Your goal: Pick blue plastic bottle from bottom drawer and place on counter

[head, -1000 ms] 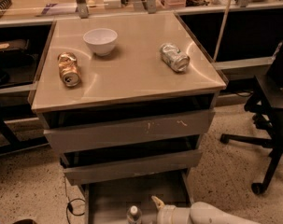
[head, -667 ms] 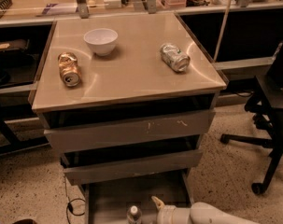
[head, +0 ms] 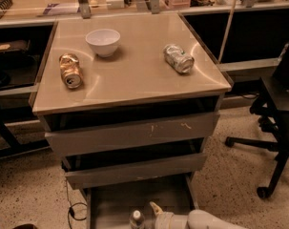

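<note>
The counter (head: pixel 134 80) is partly occupied. A white bowl (head: pixel 103 42) stands at the rear left, and nothing is seen inside it. A gold can (head: pixel 70 70) lies on its side at the left, and a crushed silver can (head: pixel 179 58) lies at the right. The bare area at the front centre is judged the safest place; a placement made wide of it could strike a can and set it rolling.

The two upper drawers (head: pixel 134 135) project above the bottom drawer (head: pixel 110 204), and their contents are hidden. A lift taken straight up could therefore catch the bottle on the drawer front overhead.

The bottom drawer is pulled out. Only the blue plastic bottle (head: pixel 137 219) is seen in it, upright, near the lower edge of the view.

The gripper (head: pixel 157 213) is positioned low in the bottom drawer, just beside the bottle on its right. Its degree of opening cannot be told, and no hold on the bottle is seen. The bottle is tall and narrow; it is judged that a sideways nudge could tip it.
</note>
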`<state>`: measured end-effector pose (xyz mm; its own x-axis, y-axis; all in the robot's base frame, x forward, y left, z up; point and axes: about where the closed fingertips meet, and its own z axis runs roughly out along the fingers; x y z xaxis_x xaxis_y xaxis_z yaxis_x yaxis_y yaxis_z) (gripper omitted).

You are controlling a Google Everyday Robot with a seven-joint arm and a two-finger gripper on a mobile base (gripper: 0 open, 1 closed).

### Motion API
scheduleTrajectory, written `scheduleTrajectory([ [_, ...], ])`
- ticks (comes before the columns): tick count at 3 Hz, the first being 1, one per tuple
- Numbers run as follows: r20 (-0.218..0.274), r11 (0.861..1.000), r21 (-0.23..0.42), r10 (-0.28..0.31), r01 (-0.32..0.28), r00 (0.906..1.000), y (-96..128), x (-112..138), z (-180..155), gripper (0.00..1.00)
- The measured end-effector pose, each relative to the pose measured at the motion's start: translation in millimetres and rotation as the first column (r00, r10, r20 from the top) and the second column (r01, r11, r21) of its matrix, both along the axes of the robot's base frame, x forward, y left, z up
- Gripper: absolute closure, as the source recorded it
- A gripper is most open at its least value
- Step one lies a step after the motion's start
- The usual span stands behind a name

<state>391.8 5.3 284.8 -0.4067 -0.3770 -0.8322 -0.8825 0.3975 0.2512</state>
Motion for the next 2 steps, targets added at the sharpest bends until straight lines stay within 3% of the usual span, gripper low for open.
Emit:
scheduleTrajectory([
  [1,0.035,1.0,0.006,0.0,0.0,0.9994,11,11,-10,0.0],
  [2,0.039,1.0,0.015,-0.007,0.006,0.9992,21,11,-24,0.0],
])
